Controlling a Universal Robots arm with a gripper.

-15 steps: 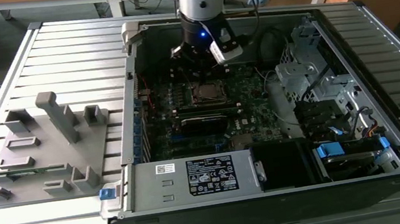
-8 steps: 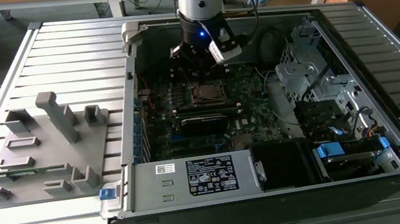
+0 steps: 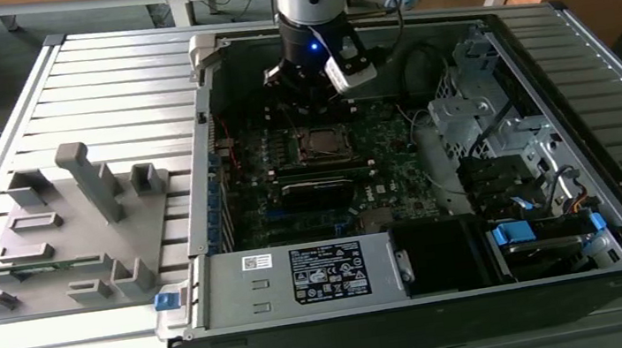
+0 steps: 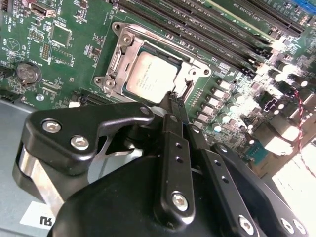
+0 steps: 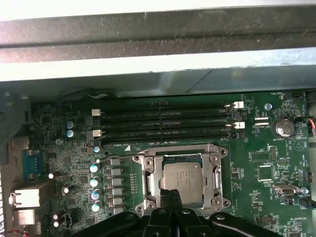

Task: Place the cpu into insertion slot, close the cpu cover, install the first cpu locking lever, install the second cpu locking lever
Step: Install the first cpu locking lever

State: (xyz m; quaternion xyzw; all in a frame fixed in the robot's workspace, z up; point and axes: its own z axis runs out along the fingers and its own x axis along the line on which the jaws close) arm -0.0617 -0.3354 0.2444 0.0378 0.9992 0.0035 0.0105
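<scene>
Cpu (image 5: pixel 181 178) lies in insertion slot (image 5: pixel 181 158), cpu cover (image 5: pixel 215 173) down around it.

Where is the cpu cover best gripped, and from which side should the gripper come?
Probably its frame edge nearest the gripper, approached from above: the cpu cover lies flat around the cpu, so only the thin rim offers a hold.

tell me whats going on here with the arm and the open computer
The robot arm has its gripper lowered into an open computer case, fingers closed together right at the edge of the insertion slot. The cpu already sits in the slot, and the cpu cover lies down around it. Whether the locking levers are latched cannot be told.
</scene>
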